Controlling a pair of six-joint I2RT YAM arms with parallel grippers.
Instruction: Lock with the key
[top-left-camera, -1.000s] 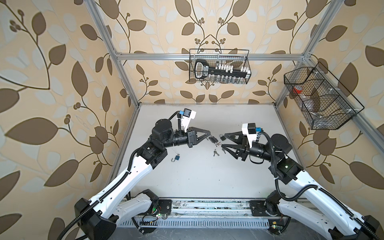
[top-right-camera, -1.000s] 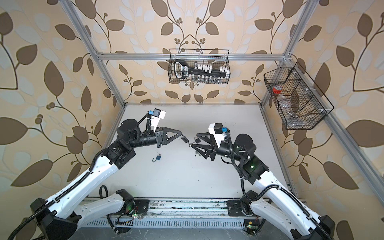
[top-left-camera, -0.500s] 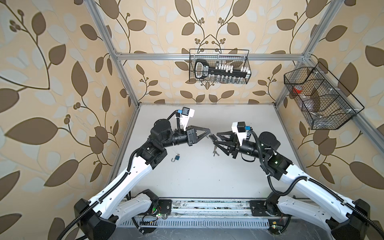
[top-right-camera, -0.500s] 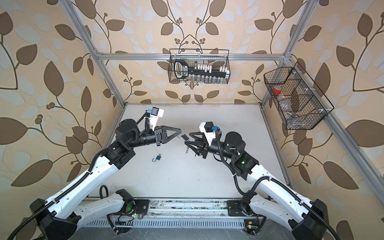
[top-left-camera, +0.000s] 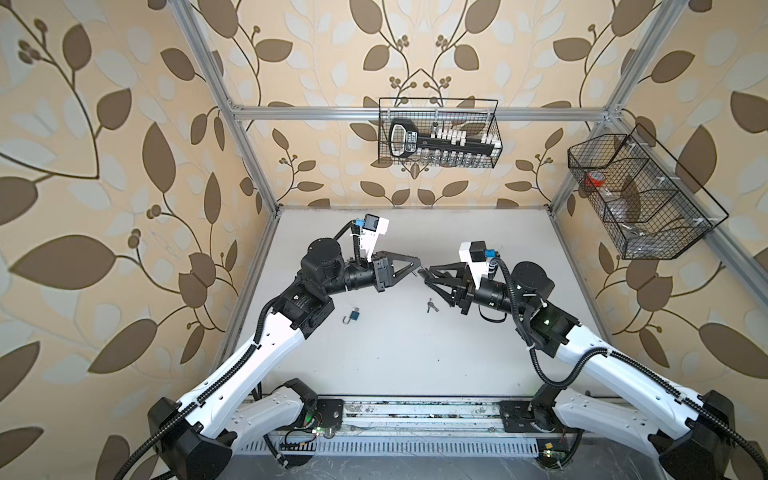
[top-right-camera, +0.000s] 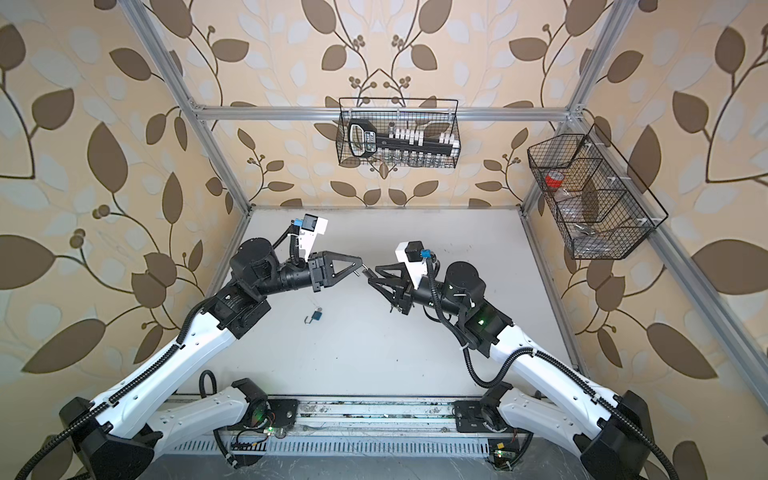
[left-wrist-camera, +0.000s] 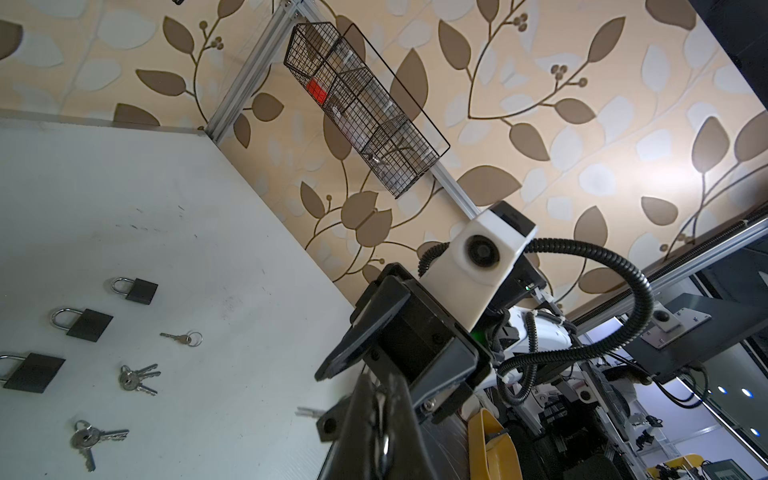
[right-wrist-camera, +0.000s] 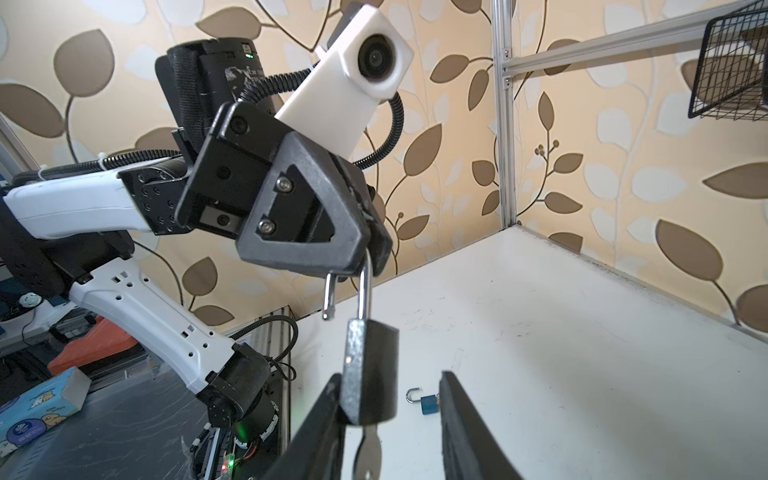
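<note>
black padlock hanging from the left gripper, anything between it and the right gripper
Nothing visible does. The black padlock hangs from the left gripper and sits inside the open right gripper.

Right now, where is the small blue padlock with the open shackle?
In both top views the small blue padlock lies on the white table, left of centre, close to the left arm.
</note>
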